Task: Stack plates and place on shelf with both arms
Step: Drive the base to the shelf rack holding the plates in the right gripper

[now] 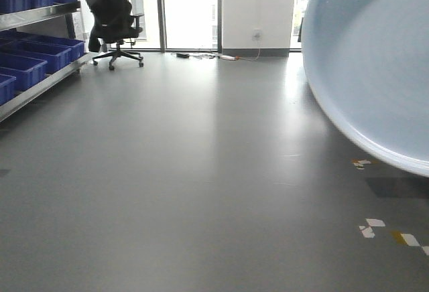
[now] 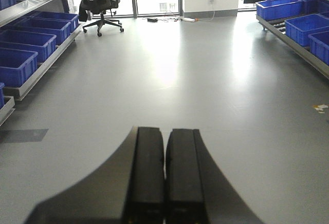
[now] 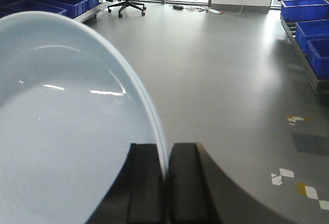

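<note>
Grey polished floor (image 1: 201,171), open aisle, black office chair (image 1: 114,17) by the windows. Along the left edge runs a brushed steel shelf (image 1: 41,86) carrying blue plastic crates (image 1: 27,67). Up in the air, right gripper (image 3: 165,183) is clamped on the rim of a pale blue-white glossy round plate (image 3: 61,131), which is held on edge, well apart from the shelf. One plate or two stacked: cannot tell. Meanwhile left gripper (image 2: 165,178) is pressed closed on nothing, not touching the plate. Judgement: pickup done; placing on the shelf is left, and two-arm support isn't set up. No readable labels or brands.
</note>
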